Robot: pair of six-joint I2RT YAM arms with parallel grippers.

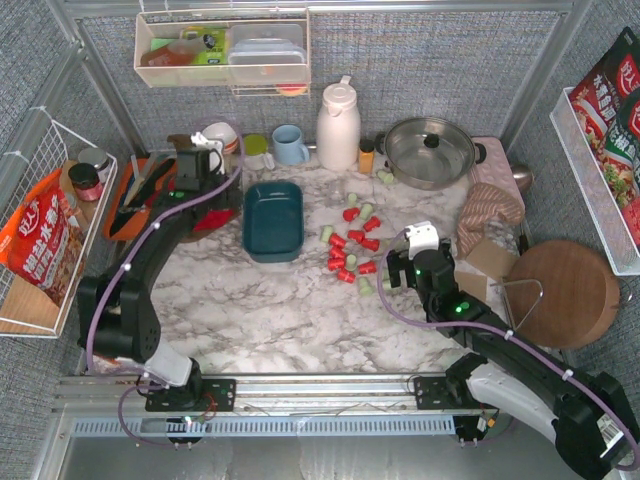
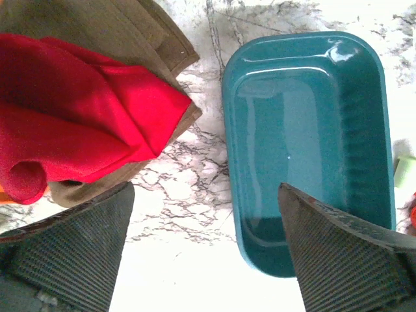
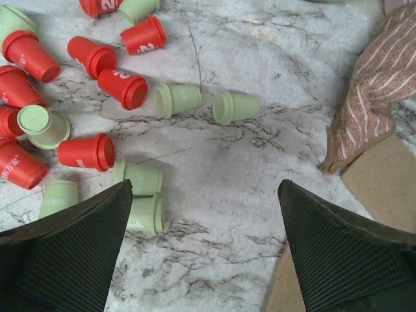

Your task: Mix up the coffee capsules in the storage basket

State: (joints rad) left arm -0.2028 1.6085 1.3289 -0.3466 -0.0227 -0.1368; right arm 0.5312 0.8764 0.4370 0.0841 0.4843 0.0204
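The marble table [image 1: 270,300] carries everything. The left arm [image 1: 140,260] reaches to the left side of the storage basket [image 1: 273,220]. Its jaws stand wide and hold nothing. In the left wrist view they hang over the basket's near end, one finger over bare table just left of it and the other over its near corner. The right arm [image 1: 440,285] sits well to the right of the basket, beyond the capsules. Its jaws are also spread wide and empty, over bare marble.

The basket itself lies flat and upright, and the left wrist view shows its inside empty. A red cloth [image 2: 71,123] lies on a brown one just left of it.

The coffee capsules [image 1: 355,245], red and pale green, are scattered loose on the table just right of the basket, and none is inside. Most lie on their sides, with a few standing on end. In the right wrist view the nearest green ones lie beside the finger on the basket side.

The task seems to be at its start: the capsules have yet to go into the basket, so mixing cannot begin. The next move probably falls to the right arm. It would need to shift toward the basket, drop over one capsule, close squarely across its body so it does not roll away, and then carry it over the rim.
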